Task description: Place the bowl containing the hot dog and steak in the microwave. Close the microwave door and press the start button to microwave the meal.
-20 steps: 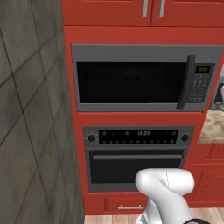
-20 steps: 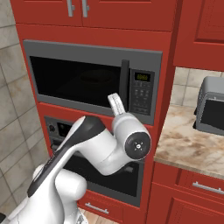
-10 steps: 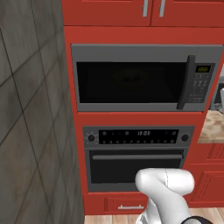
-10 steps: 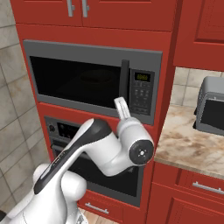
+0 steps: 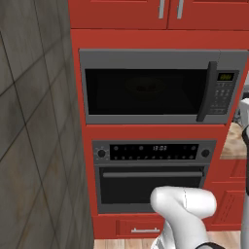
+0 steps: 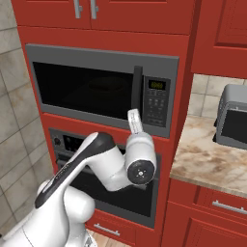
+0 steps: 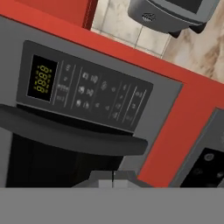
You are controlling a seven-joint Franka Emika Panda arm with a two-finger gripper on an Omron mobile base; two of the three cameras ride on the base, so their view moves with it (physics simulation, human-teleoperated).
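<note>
door (image 5: pixel 146 92): sitting shut on the microwave (image 6: pixel 103 87), handle (image 7: pixel 70 135) beside the keypad (image 7: pixel 94 94)
bowl (image 5: pixel 143 87): showing dimly behind the glass, contents too dark to tell
gripper (image 7: pixel 113 178): pinched fully closed, carrying nothing, pointing at the keypad
risk: closed tips may be catching the handle, or landing on a neighbouring key instead of start

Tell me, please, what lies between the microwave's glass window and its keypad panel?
The door's vertical dark handle, seen in the right base view, between window and keypad.
</note>
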